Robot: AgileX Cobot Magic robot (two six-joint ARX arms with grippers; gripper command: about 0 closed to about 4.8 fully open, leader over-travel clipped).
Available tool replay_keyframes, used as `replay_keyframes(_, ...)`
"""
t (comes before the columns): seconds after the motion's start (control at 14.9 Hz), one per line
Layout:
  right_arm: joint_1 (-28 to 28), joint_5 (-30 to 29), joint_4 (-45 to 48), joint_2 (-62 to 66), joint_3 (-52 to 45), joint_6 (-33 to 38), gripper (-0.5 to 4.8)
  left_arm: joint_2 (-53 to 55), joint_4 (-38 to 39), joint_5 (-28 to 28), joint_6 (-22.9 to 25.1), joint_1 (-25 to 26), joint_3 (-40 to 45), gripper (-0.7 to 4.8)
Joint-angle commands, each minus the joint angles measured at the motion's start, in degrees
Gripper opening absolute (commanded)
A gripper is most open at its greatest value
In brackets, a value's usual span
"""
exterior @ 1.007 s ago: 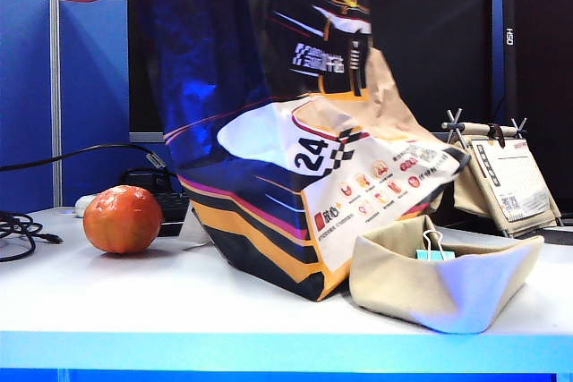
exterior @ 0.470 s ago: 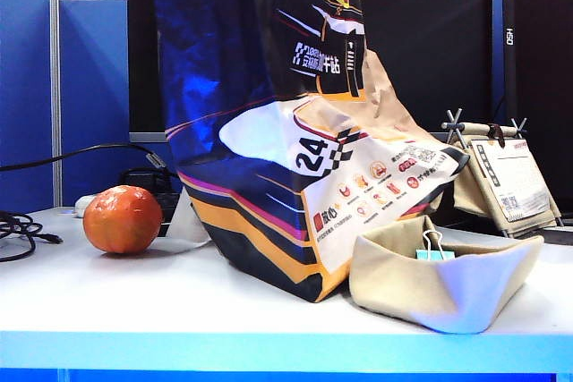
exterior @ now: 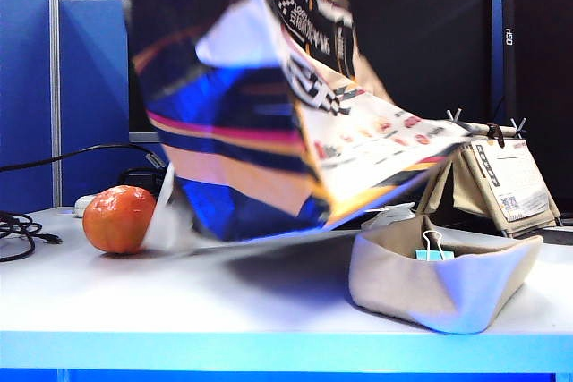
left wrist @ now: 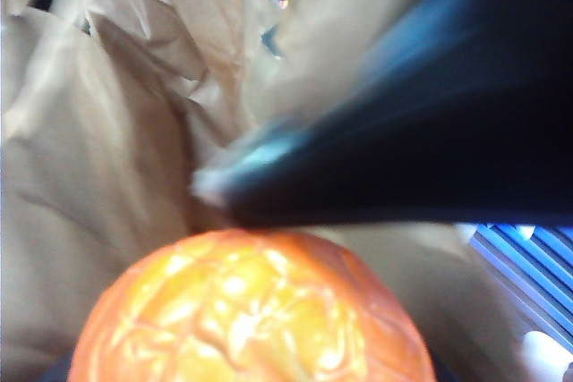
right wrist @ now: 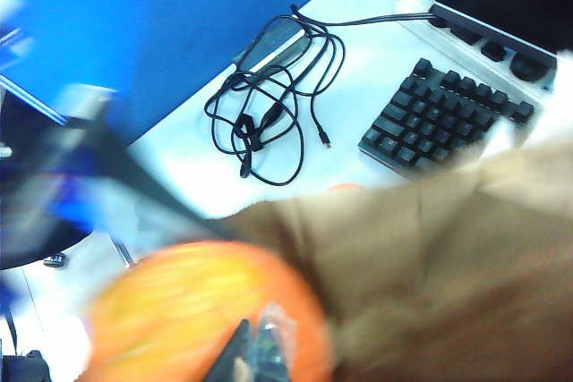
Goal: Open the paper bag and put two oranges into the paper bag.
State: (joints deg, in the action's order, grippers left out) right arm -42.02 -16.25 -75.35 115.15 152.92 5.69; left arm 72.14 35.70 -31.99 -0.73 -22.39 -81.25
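A: Blue partition panels back a white table [exterior: 269,310]. What differs in the exterior view?

B: The paper bag [exterior: 269,114], which stood on its base a second ago, is now lifted and tilted, blurred, its bottom clear of the table near the middle. One of the oranges [exterior: 119,218] stays on the table toward the left edge. A beige fabric tray [exterior: 439,279] with a binder clip [exterior: 434,246] sits near the front right. Neither gripper shows here; the wrinkled orange seen high at the left earlier is gone from this view.

A: Left wrist view?

B: A glossy wrinkled orange [left wrist: 251,310] fills the near field against brown kraft paper, so the left gripper is over or inside the bag mouth. Its fingers are out of frame; whether it grips the fruit cannot be determined, though the jaws stand wide.

A: Right wrist view?

B: The right gripper [right wrist: 260,351], jaws together, pinches the bag's brown rim. The wrinkled orange is just beside it, a keyboard [right wrist: 443,118] and cables [right wrist: 269,105] on the table below.

A: Task status?

B: Judged: first orange entering; second still to fetch.
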Motion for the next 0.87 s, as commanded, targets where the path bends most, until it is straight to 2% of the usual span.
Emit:
replay_keyframes(0.07, -0.1, -0.3, 0.2, -0.2, 0.2, -0.1, -0.01, 3.0, -1.3, -1.0, -0.4, 0.1, -0.2, -0.06)
replay_keyframes(0.13, -0.1, -0.2, 0.2, -0.2, 0.2, -0.1, -0.01, 3.8, -1.4, -2.8, -0.4, 0.1, -0.2, -0.06)
replay_keyframes(0.27, 0.0, -0.2, 0.2, -0.2, 0.2, -0.2, -0.02, 4.1, -1.8, -3.2, -0.4, 0.1, -0.2, -0.05)
replay_keyframes(0.34, 0.2, -0.2, 0.2, -0.2, 0.1, -0.2, -0.01, 4.1, -2.4, -3.2, -1.1, 0.1, -0.2, 0.54)
replay_keyframes(0.4, 0.6, -0.2, 0.2, -0.2, 0.1, -0.2, -0.01, 4.1, -2.4, -3.1, -1.6, 0.1, -0.2, 2.46)
replay_keyframes(0.47, 0.6, -0.2, 0.2, -0.2, 0.1, -0.2, -0.01, 4.1, -2.4, -2.5, -1.7, 0.1, -0.2, 3.85)
replay_keyframes(0.6, 0.7, -0.1, 0.2, -0.2, 0.1, -0.2, -0.01, 4.1, -2.5, -2.6, -1.7, 0.1, -0.2, 4.68)
replay_keyframes(0.74, 0.8, 0.7, 0.4, -0.2, 0.1, -0.2, -0.01, 4.1, -3.0, -2.8, -1.7, 0.1, -0.2, 4.79)
replay_keyframes(0.87, 0.8, 1.9, 0.4, -0.2, 0.1, -0.5, -0.01, 4.1, -4.3, -2.9, -3.8, 0.1, -0.3, 4.79)
